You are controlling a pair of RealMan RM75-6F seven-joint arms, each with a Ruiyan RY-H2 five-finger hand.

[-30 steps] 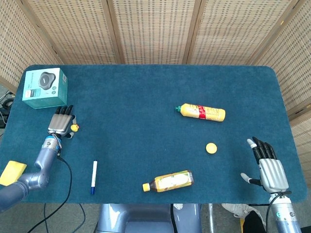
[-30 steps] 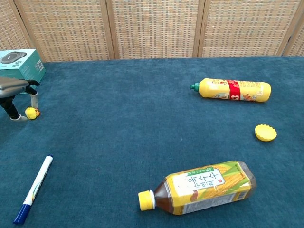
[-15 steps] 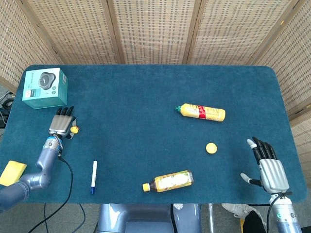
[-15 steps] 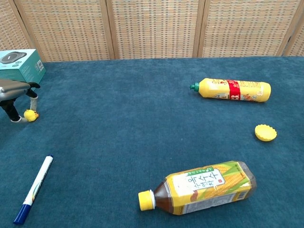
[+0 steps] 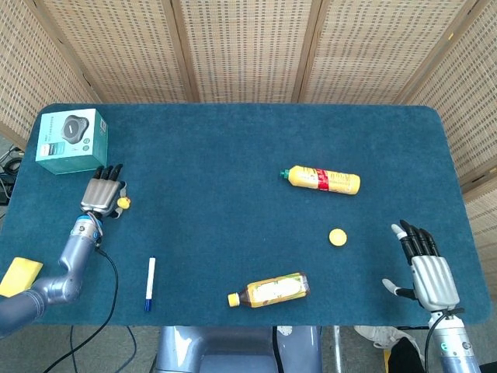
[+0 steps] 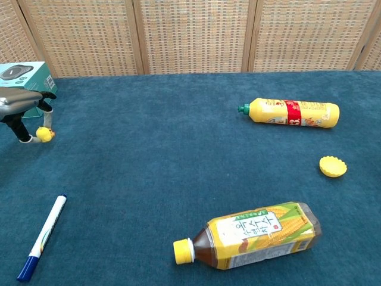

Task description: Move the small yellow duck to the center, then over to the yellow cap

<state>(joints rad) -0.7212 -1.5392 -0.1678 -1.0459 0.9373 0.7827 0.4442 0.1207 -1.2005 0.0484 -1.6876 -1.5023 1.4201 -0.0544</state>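
Observation:
The small yellow duck [image 5: 123, 202] [image 6: 43, 134] is pinched between the fingertips of my left hand [image 5: 102, 194] [image 6: 22, 114] at the table's left side, lifted a little off the blue cloth. The yellow cap [image 5: 337, 237] [image 6: 333, 166] lies flat on the right half of the table, far from the duck. My right hand [image 5: 424, 261] hovers open at the near right corner, fingers spread, holding nothing; the chest view does not show it.
A teal box [image 5: 71, 140] [image 6: 24, 78] stands just behind the left hand. A yellow sauce bottle [image 5: 321, 179] [image 6: 290, 112] lies behind the cap, a corn tea bottle [image 5: 269, 290] [image 6: 252, 235] near the front edge, a blue-tipped marker [image 5: 149, 284] [image 6: 43, 235] at front left. A yellow sponge [image 5: 19, 276] sits at the left edge.
My left hand closed its fingertips on the duck and raised it slightly, shifting a bit toward the back and right. The right hand barely moved.

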